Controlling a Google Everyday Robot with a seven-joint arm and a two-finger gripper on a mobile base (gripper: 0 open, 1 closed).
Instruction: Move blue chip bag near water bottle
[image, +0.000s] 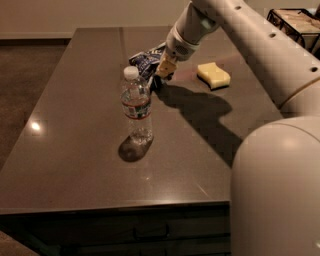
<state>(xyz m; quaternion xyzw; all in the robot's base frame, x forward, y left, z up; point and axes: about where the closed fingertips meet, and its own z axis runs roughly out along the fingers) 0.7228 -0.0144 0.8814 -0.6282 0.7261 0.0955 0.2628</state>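
The blue chip bag (144, 61) is crumpled dark navy foil with white lettering. It is just behind the water bottle's cap, at the table's far middle. My gripper (161, 70) reaches down from the upper right and is shut on the bag's right end, low over the table. The water bottle (136, 107) is clear with a white cap and a red-and-white label. It stands upright in front of the bag, a short way from the gripper.
A yellow sponge (213, 75) lies to the right of the gripper. A dark wire basket (295, 22) sits at the far right. The grey table (75, 150) has its front edge near the bottom. My arm's large white body (275, 190) fills the lower right.
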